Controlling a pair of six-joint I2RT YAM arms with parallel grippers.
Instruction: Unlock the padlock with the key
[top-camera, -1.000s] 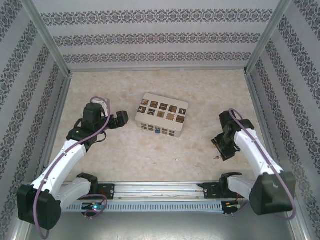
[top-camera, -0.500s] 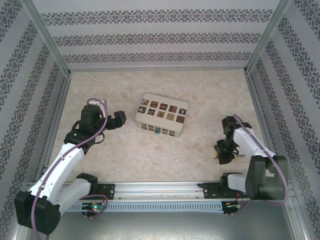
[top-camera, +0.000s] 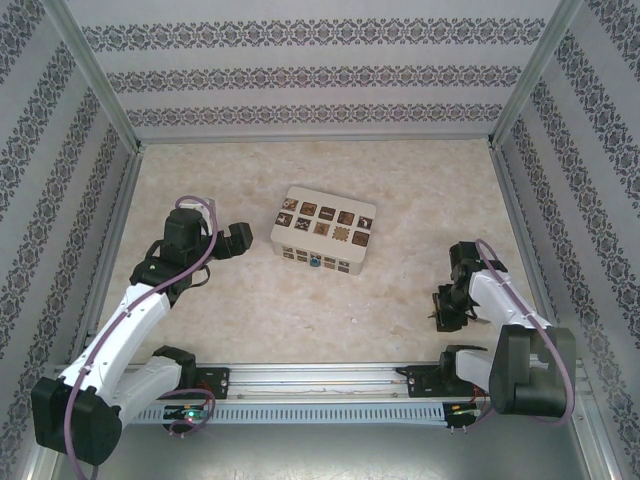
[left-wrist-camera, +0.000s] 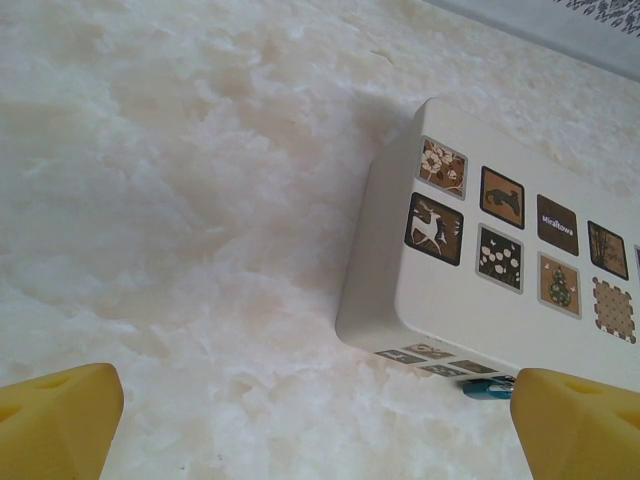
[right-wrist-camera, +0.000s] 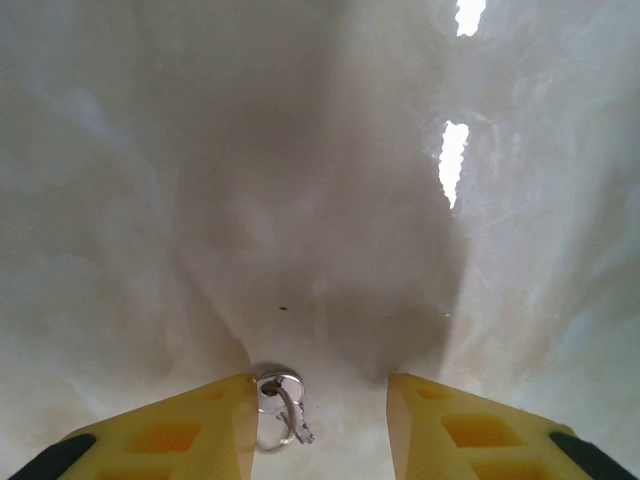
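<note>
The tiny blue padlock (top-camera: 315, 263) hangs at the near side of the white box (top-camera: 323, 230) with brown tiles; the left wrist view shows the padlock (left-wrist-camera: 488, 388) low on the box (left-wrist-camera: 470, 300). My left gripper (top-camera: 238, 238) hovers left of the box, open, yellow fingers (left-wrist-camera: 55, 420) wide apart and empty. My right gripper (top-camera: 438, 312) is down at the table on the right. In the right wrist view the small silver key (right-wrist-camera: 278, 405) on its ring lies on the table between the open gripper (right-wrist-camera: 320, 420), close against the left finger (right-wrist-camera: 170, 435).
Patterned walls enclose the marbled table (top-camera: 400, 190) on three sides. A metal rail (top-camera: 320, 378) with both arm bases runs along the near edge. The right wall stands close to the right arm (top-camera: 505, 300).
The right arm has folded back and lowered its gripper toward the near right of the table, over the key. The left arm has barely shifted.
</note>
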